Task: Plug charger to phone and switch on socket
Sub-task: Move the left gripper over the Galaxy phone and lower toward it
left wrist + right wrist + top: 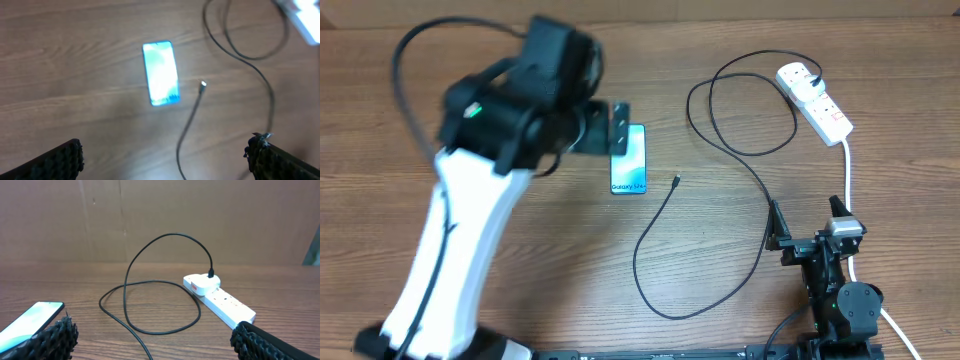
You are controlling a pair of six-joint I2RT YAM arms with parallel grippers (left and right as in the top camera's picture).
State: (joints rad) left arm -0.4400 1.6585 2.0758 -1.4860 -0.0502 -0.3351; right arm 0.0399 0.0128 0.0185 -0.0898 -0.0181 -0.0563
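Observation:
The phone [629, 160] lies flat mid-table, its blue-teal screen up; it also shows in the left wrist view [160, 73] and at the left edge of the right wrist view [27, 321]. The black charger cable [752, 180] loops across the table; its connector tip [676, 181] lies just right of the phone, apart from it. Its white plug [794, 74] sits in the socket strip [820, 105]. My left gripper [618, 128] hovers over the phone's far end, open and empty. My right gripper [808, 222] is open and empty at the front right.
The socket's thick white cord [847, 175] runs down past my right arm to the front edge. A brown cardboard wall [160, 220] stands behind the table. The cable's lower loop [665, 300] lies at the front middle.

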